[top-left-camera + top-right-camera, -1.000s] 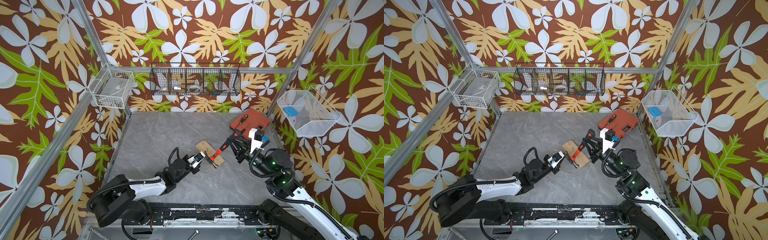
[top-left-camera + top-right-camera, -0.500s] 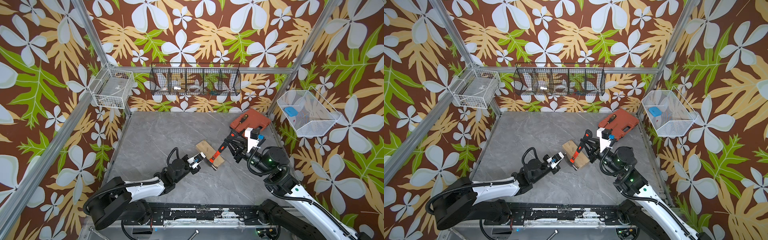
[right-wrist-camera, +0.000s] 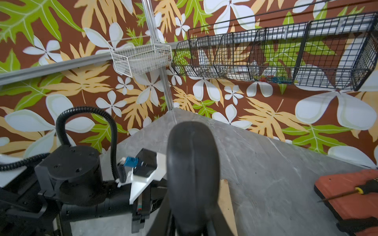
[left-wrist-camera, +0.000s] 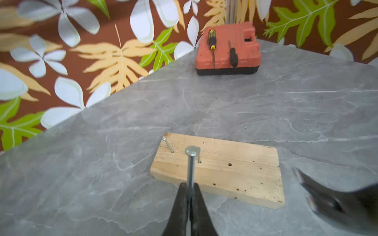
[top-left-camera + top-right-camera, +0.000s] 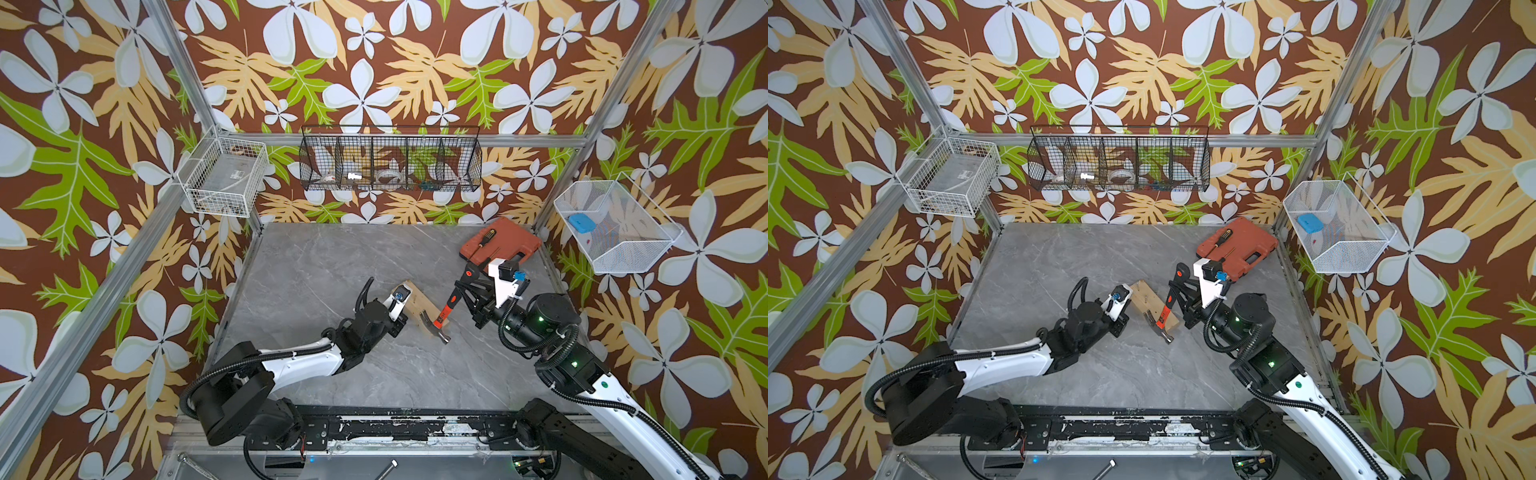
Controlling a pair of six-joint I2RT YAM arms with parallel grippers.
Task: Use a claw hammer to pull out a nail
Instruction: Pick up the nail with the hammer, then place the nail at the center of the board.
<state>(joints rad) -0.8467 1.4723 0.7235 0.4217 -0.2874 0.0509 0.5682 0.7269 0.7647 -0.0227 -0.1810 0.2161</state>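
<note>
The left gripper (image 4: 189, 197) pinches a nail (image 4: 191, 163) in its jaws. The right gripper (image 5: 465, 293) holds the claw hammer (image 5: 445, 309) in its jaws, by the wood block (image 5: 419, 301).

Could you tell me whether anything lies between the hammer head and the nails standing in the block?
Nothing visible: the block is bare between the claw hammer and its two nails. The left gripper, shut on a loose nail, sits beside it.

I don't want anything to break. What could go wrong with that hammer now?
The thin silver nail is pinched only by its lower end in the shut left gripper; it might slip out. The right gripper holds the orange-shafted claw hammer close to the left one; a swing could bump it. No gripper holds the pale wooden block, so it may slide.
</note>
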